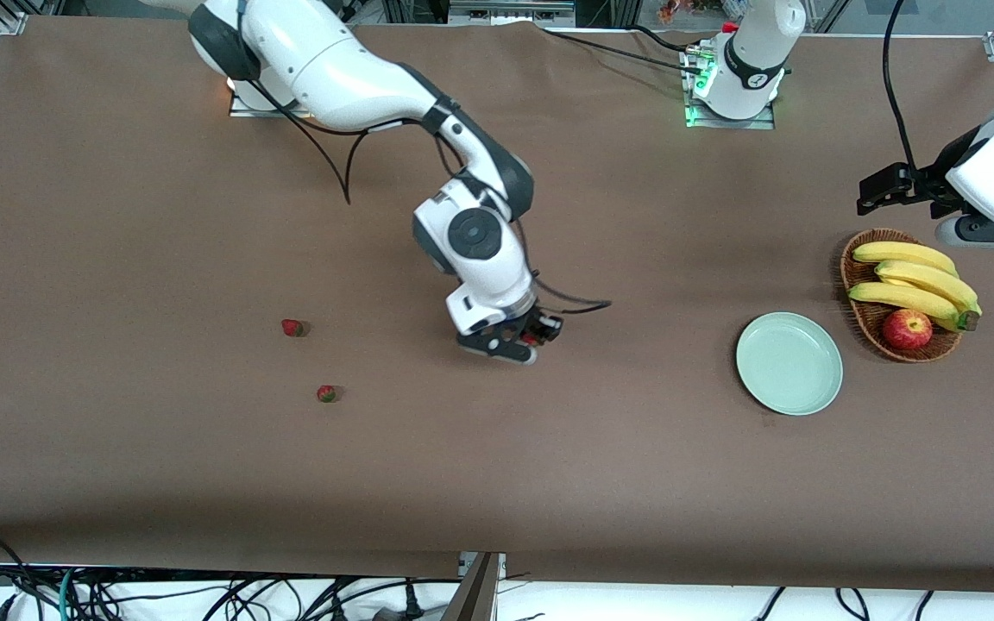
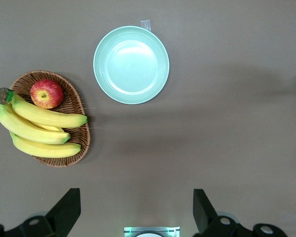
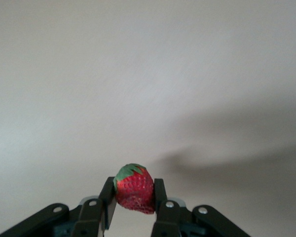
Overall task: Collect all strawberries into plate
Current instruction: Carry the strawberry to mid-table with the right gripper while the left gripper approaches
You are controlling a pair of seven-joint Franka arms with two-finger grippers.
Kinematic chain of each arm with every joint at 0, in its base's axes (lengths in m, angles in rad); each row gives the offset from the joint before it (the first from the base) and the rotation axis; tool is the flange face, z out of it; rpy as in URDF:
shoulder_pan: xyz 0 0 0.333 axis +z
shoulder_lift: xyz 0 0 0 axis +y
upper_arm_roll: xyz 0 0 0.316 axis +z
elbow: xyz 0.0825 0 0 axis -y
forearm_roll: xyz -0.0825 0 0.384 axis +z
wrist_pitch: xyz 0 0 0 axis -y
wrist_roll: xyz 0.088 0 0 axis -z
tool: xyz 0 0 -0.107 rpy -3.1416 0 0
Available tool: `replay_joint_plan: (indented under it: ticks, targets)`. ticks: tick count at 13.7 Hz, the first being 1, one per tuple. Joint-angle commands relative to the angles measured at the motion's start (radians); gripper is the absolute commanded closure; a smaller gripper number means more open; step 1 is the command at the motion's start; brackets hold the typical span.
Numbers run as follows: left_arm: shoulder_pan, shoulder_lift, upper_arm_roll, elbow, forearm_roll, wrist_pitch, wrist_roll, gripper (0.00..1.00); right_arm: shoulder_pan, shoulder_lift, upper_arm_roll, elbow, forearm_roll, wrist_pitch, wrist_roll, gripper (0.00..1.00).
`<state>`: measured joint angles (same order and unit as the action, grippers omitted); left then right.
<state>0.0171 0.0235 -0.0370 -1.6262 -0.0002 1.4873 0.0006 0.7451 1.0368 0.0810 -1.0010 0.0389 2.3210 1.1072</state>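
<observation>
My right gripper (image 1: 535,337) hangs over the middle of the table, shut on a red strawberry (image 3: 134,188) with a green cap; the berry (image 1: 531,339) shows only as a red speck between the fingers in the front view. Two more strawberries lie on the brown cloth toward the right arm's end: one (image 1: 292,328) farther from the front camera, one (image 1: 326,393) nearer. The pale green plate (image 1: 789,363) (image 2: 131,64) sits bare beside the basket. My left gripper (image 2: 136,210) waits high over the left arm's end of the table, open, holding nothing.
A brown woven basket (image 1: 859,321) (image 2: 77,105) with bananas (image 1: 915,280) and a red apple (image 1: 907,329) stands by the plate toward the left arm's end. Cables hang below the table's front edge.
</observation>
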Motion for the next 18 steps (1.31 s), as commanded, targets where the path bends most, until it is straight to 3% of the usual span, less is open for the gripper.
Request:
replay_joint_plan:
  ticks: [1, 3, 4, 5, 6, 7, 11, 13, 16, 18]
  targets:
    - [0.0, 0.019, 0.003, 0.034, -0.017, -0.025, 0.001, 0.0, 0.075, 0.044, -0.03, 0.016, -0.03, 0.093, 0.126, 0.92]
    - [0.0, 0.027, 0.003, 0.031, -0.017, -0.025, 0.001, 0.0, 0.118, 0.069, -0.07, 0.013, -0.034, 0.113, 0.151, 0.9]
    - [0.0, 0.029, 0.003, 0.026, -0.018, -0.025, 0.001, 0.0, 0.122, 0.072, -0.072, 0.012, -0.034, 0.113, 0.151, 0.81]
    - [0.0, 0.03, 0.003, 0.025, -0.018, -0.025, -0.001, 0.0, 0.12, 0.072, -0.076, 0.002, -0.034, 0.113, 0.146, 0.57]
    - [0.0, 0.039, 0.003, 0.025, -0.02, -0.027, 0.001, 0.0, 0.12, 0.071, -0.082, -0.001, -0.034, 0.113, 0.142, 0.38]
    - [0.001, 0.045, 0.003, 0.025, -0.03, -0.035, 0.001, 0.0, 0.117, 0.068, -0.082, 0.001, -0.034, 0.113, 0.137, 0.32]
    - [-0.009, 0.117, 0.0, 0.025, -0.04, -0.053, 0.004, 0.0, 0.067, 0.019, -0.079, 0.004, -0.025, 0.02, 0.112, 0.27]
    - [-0.022, 0.202, -0.012, 0.032, -0.091, -0.018, 0.003, 0.0, 0.011, -0.035, -0.07, 0.005, -0.014, -0.076, 0.012, 0.27]
    - [-0.037, 0.312, -0.032, 0.025, -0.26, 0.138, 0.001, 0.0, -0.128, -0.11, -0.001, 0.005, -0.001, -0.231, -0.2, 0.27]
    - [-0.1, 0.373, -0.046, 0.003, -0.282, 0.278, -0.013, 0.0, -0.229, -0.156, 0.029, 0.005, 0.021, -0.331, -0.355, 0.27]
